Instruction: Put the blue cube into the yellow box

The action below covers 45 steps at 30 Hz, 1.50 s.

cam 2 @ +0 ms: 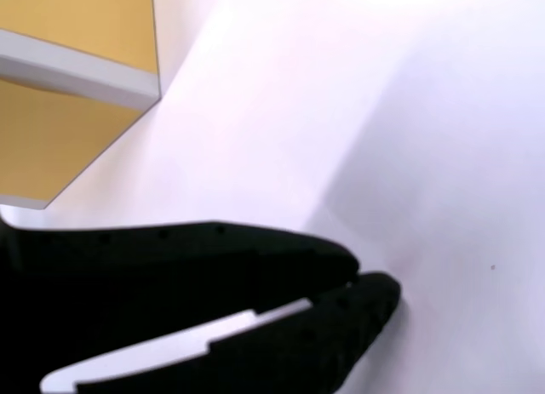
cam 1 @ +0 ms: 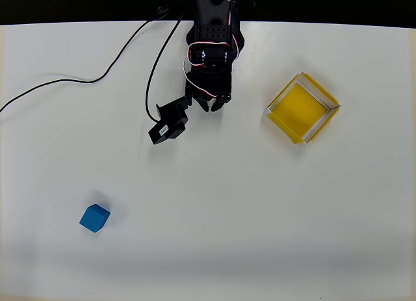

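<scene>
In the wrist view the end effector (cam 2: pixel 362 283) takes up the lower part of the picture, its two black fingers (cam 2: pixel 255 258) lying together with the tips meeting and nothing between them, so it is closed and empty. It hangs just above the bare white tabletop (cam 2: pixel 383 113). Past the fingers, at the upper left, a corner of the yellow box (cam 2: pixel 77 75) comes into sight, with its pale rim and yellow side.

In the overhead view the black arm (cam 1: pixel 211 41) reaches in from the top edge and is folded close to its base, with the end effector (cam 1: pixel 213 104) pointing down the picture over the upper middle of the tabletop (cam 1: pixel 260 216). A small black camera block (cam 1: pixel 169 123) sits at its left, and black cables (cam 1: pixel 97 77) trail off to the left edge.

The yellow box (cam 1: pixel 286 116) lies to the right of the end effector, turned cornerwise, near but apart from it. The blue cube (cam 1: pixel 95 218) rests at the lower left, well apart from both arm and box. Open white surface lies all around the cube and between it and the box.
</scene>
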Each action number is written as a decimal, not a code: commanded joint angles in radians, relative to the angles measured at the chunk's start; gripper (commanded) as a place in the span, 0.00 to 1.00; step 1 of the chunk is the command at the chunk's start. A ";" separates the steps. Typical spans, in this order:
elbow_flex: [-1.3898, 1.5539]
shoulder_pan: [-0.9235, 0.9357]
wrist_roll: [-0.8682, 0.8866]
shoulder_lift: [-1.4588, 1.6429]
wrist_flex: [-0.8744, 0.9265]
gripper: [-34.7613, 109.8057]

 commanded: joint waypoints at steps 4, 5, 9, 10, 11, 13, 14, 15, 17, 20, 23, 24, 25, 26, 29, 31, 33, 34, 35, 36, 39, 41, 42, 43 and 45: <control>0.028 -0.018 -0.012 0.025 0.014 0.24; 0.028 -0.018 -0.012 0.025 0.014 0.24; 0.028 -0.018 -0.012 0.025 0.014 0.24; 0.028 -0.018 -0.012 0.025 0.014 0.24; 0.028 -0.018 -0.012 0.025 0.014 0.24; 0.028 -0.018 -0.012 0.025 0.014 0.24; 0.028 -0.018 -0.012 0.025 0.014 0.24; 0.028 -0.018 -0.012 0.025 0.014 0.24; 0.028 -0.018 -0.012 0.025 0.014 0.24; 0.028 -0.018 -0.012 0.025 0.014 0.24; 0.028 -0.018 -0.012 0.025 0.014 0.24; 0.028 -0.018 -0.012 0.025 0.014 0.24; 0.028 -0.018 -0.012 0.025 0.014 0.24; 0.028 -0.018 -0.012 0.025 0.014 0.24; 0.028 -0.018 -0.012 0.025 0.014 0.24; 0.028 -0.018 -0.012 0.025 0.014 0.24; 0.028 -0.018 -0.012 0.026 0.014 0.24; 0.028 -0.018 -0.012 0.026 0.014 0.24; 0.028 -0.012 -0.012 0.026 0.014 0.24; 0.028 0.000 -0.012 0.028 0.014 0.24; 0.028 0.017 -0.011 0.029 0.014 0.24; 0.028 0.017 -0.017 0.029 0.015 0.25; 0.028 0.012 -0.032 0.029 0.017 0.27; 0.028 0.000 -0.034 0.029 0.017 0.26; 0.028 -0.014 -0.002 0.029 0.014 0.24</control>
